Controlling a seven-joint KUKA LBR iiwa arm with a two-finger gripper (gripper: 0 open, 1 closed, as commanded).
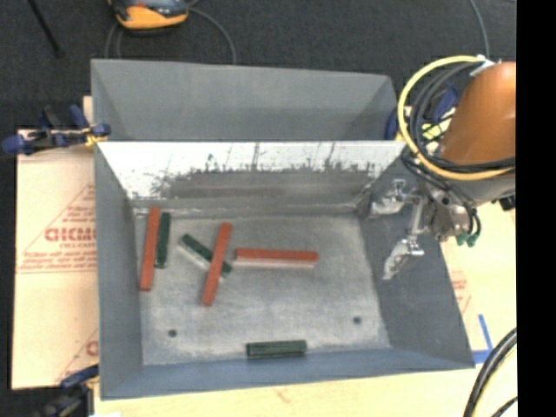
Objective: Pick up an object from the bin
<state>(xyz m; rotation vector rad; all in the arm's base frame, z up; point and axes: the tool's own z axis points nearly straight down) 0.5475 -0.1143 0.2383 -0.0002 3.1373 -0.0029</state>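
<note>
My gripper [388,234] hangs over the bin's sloping right wall, open, with nothing between its two metal fingers. The nearest thing is an orange stick [276,255] lying flat across the middle of the floor, to the gripper's left, with a pale strip along its lower edge. Further left, a second orange stick [216,264] lies tilted across a dark green stick [198,249]. A dark green stick [276,348] rests by the front wall.
By the left wall an orange stick [150,248] lies nearly upright in the view, with a short dark green stick [162,239] beside it. The arm's orange cover and yellow cables sit above the bin's right rim.
</note>
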